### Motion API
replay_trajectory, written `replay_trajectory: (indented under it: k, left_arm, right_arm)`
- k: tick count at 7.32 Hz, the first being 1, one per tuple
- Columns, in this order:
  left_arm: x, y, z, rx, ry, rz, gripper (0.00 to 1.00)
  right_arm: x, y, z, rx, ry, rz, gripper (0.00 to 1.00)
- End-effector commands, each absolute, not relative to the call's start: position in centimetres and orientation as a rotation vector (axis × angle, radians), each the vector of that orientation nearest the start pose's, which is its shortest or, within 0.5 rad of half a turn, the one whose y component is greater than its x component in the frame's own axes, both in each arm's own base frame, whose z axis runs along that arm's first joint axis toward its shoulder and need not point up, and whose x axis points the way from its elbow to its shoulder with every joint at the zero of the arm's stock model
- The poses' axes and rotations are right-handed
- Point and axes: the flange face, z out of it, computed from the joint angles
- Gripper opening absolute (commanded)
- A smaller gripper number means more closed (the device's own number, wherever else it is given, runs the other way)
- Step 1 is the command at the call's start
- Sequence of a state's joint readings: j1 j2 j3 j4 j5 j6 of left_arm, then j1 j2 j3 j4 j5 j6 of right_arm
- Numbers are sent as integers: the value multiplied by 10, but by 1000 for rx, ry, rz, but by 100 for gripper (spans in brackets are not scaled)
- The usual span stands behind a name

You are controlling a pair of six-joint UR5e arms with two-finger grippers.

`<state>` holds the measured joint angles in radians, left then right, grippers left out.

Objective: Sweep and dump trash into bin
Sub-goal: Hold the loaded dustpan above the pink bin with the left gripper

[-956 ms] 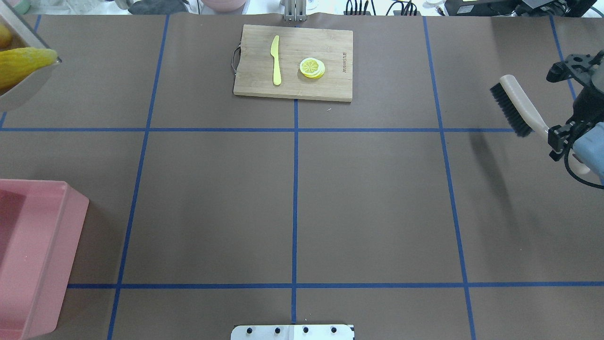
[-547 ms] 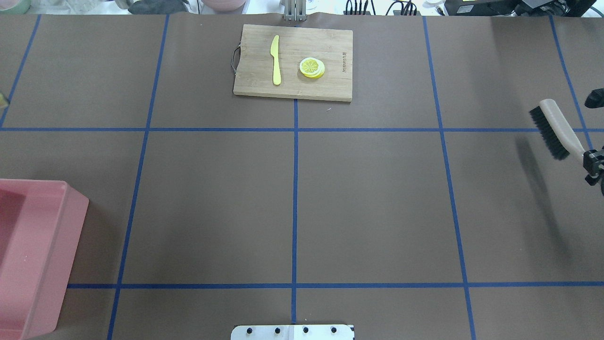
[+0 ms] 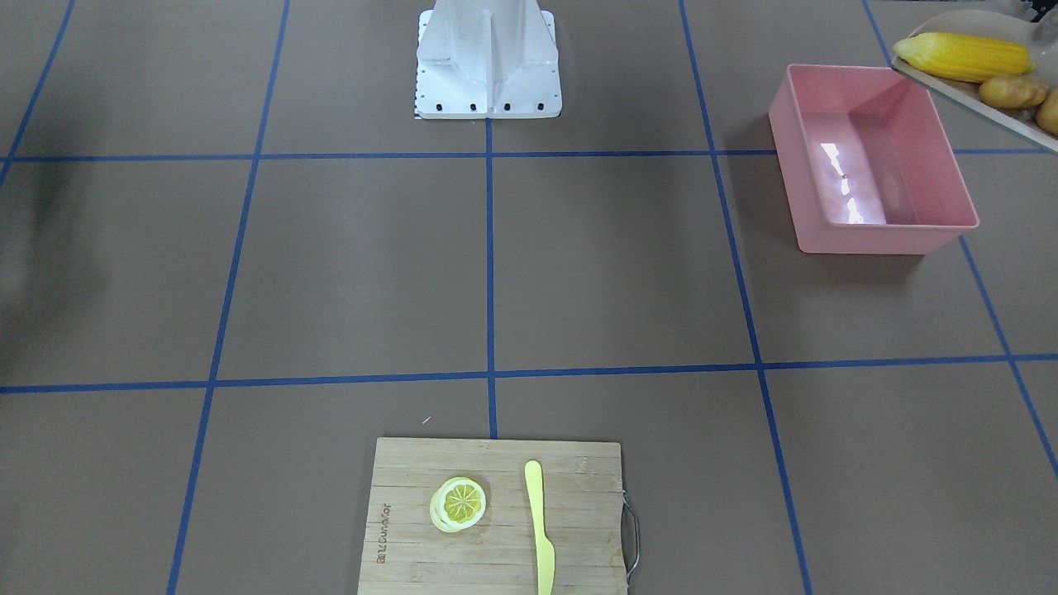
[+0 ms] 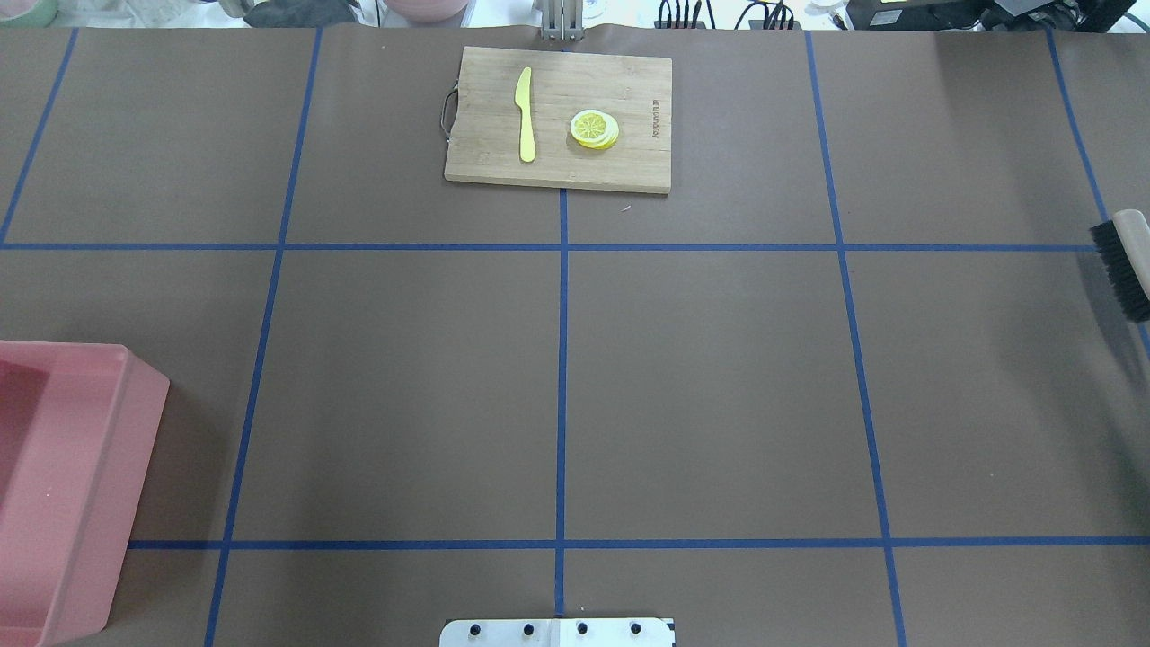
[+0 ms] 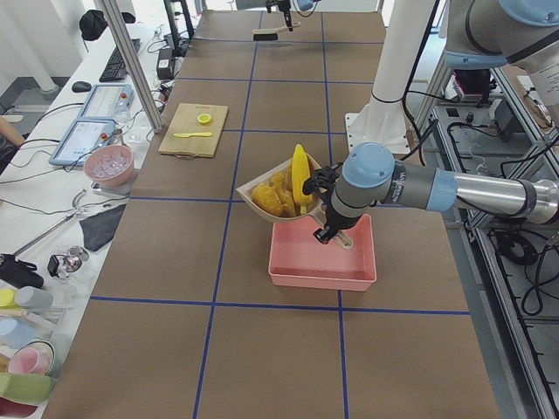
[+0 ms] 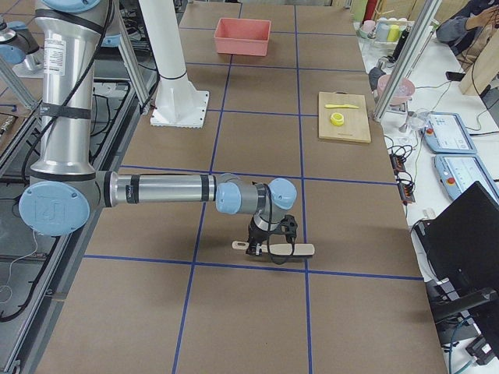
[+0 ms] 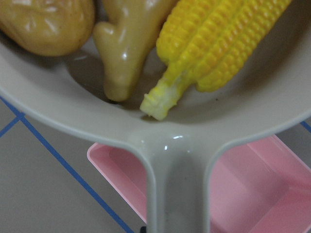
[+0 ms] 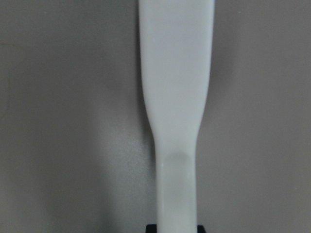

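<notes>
Watching the bin (image 3: 876,235) sit at the worktop's left edge, we've got the dustpan (image 7: 175,150) held just above it, left gripper (image 5: 328,229) clamped on its handle. Over at the right edge, the right gripper (image 6: 267,241) pinches the brush (image 4: 1121,279) handle. Corn (image 7: 228,43), ginger (image 7: 126,43) and potato (image 7: 46,22) all lie in the dustpan.

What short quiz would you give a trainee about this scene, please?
1. True or false: the corn cob already lies inside the pink bin.
2. What lies beside the lemon slice on the cutting board? A: knife. B: brush. C: potato.
3. How many toy foods sit in the dustpan?
Key: 1 false, it is in the dustpan; 2 A; 3 three.
</notes>
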<state>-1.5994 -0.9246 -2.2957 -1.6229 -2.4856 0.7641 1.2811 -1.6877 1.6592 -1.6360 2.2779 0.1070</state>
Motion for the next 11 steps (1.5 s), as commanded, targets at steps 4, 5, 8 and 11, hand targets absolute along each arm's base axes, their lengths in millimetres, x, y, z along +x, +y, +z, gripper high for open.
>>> replay_trajectory:
  k: [4, 5, 8, 11]
  left_arm:
    - [-64, -206, 546, 416, 801, 801, 0]
    - [-66, -206, 551, 391, 763, 810, 0]
    - [-64, -205, 568, 300, 733, 822, 0]
    - [-47, -211, 568, 259, 717, 919, 0]
  right_arm:
    - [-61, -443, 686, -249, -703, -94, 0]
    - [-62, -445, 690, -257, -706, -91, 0]
    - [-64, -448, 699, -277, -712, -85, 0]
    - [-65, -448, 697, -278, -718, -84, 11]
